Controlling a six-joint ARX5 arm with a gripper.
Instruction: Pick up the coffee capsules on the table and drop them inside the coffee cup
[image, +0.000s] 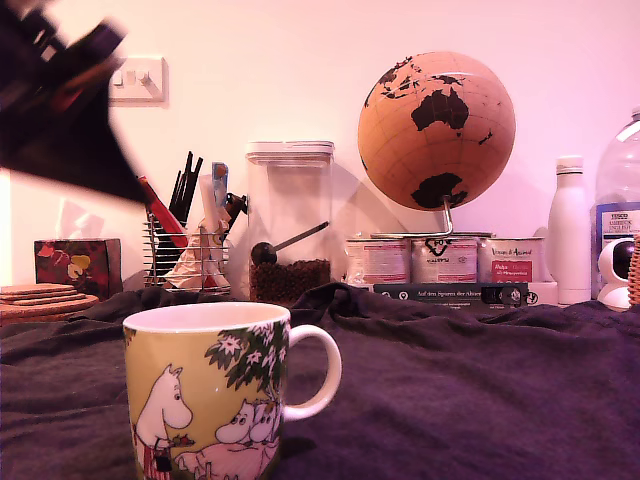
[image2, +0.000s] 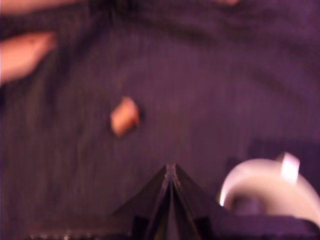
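On the table (image2: 210, 75), a capsule (image2: 124, 116) lies beyond the closed pincer (image2: 171, 172).

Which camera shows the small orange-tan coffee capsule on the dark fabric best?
The wrist view: the small orange-tan capsule lies blurred but whole on the dark purple fabric. The exterior view shows no capsule, only the yellow-green cartoon mug.

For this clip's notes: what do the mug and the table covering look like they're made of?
The coffee cup looks like glazed ceramic: smooth glossy white rim and handle, with printed cartoon figures on yellow-green. The table is covered with soft, matte dark fabric, probably cotton or jersey, judging by its wrinkles and folds; the weave is too blurred in the wrist view to tell.
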